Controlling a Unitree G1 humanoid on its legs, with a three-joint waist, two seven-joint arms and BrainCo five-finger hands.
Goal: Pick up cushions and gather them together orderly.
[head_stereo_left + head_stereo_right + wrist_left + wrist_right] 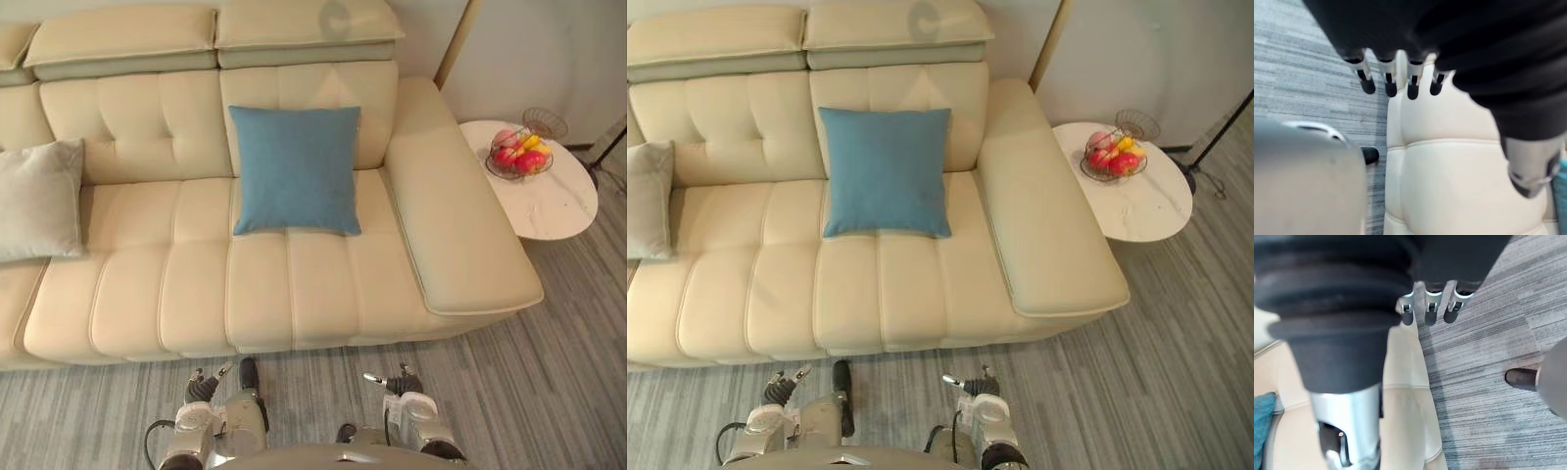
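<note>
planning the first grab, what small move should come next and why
Probably raise the right hand toward the blue square fabric cushion leaning on the cream leather sofa's backrest: it and the left hand hang low and empty, and the grey cushion sits far left.

The left hand [1412, 81], fingers [1365, 78] straight, hovers over the floor in front of the sofa.

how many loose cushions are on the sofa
2: a blue cushion leaning on the backrest, a grey cushion at the view's left edge. Others may lie beyond it.
</note>
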